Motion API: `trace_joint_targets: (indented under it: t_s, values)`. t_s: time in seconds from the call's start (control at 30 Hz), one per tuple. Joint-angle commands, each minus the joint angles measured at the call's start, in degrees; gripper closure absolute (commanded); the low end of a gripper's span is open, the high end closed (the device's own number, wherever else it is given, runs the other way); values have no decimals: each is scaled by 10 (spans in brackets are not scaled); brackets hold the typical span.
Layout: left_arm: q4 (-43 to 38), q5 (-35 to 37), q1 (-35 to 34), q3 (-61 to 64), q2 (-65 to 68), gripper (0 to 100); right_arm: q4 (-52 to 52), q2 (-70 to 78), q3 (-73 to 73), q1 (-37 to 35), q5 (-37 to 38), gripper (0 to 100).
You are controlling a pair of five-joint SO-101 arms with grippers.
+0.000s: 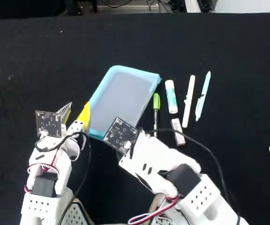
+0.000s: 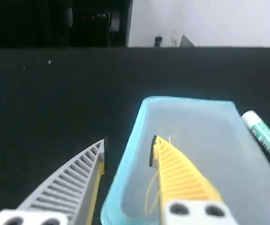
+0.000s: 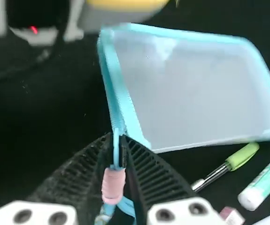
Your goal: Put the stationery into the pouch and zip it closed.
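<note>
Unzipping is, I judge, the step: my right gripper point(image 3: 119, 140) clamps the zipper pull point(image 3: 112, 183) of the pouch point(image 1: 125, 96), left gripper point(image 2: 127, 140) spread astride its edge, stationery point(image 1: 171, 96) lying beside, so next I pull steadily.

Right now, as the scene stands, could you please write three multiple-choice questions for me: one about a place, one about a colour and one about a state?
1. Where does the glue stick lie?
A. on the table beside the pouch
B. inside the pouch
C. on top of the pouch

2. What colour is the pouch's edge?
A. red
B. orange
C. light blue

3. How is the right gripper?
A. open above the table
B. shut on the zipper pull
C. shut on a pen

Answers:
1. A, it lies on the black cloth, apart from the pouch.
2. C, the border is light blue.
3. B, its black fingers pinch the pull.
</note>
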Motion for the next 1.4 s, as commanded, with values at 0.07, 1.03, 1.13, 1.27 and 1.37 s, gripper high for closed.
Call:
trace_joint_targets:
  t_s: [0.07, 1.03, 1.13, 1.27, 1.37]
  values:
    - [25, 2, 3, 13, -2, 830, 9, -11, -91, 4, 33, 988]
    - [51, 2, 8, 13, -2, 830, -400, -11, 76, -19, -66, 987]
    - [57, 2, 35, 13, -2, 830, -425, -10, 88, -19, -66, 987]
    - [57, 2, 66, 13, -2, 830, -480, -9, 83, -19, -66, 987]
    - [67, 1, 65, 13, -2, 830, -468, 3, 66, -17, -66, 987]
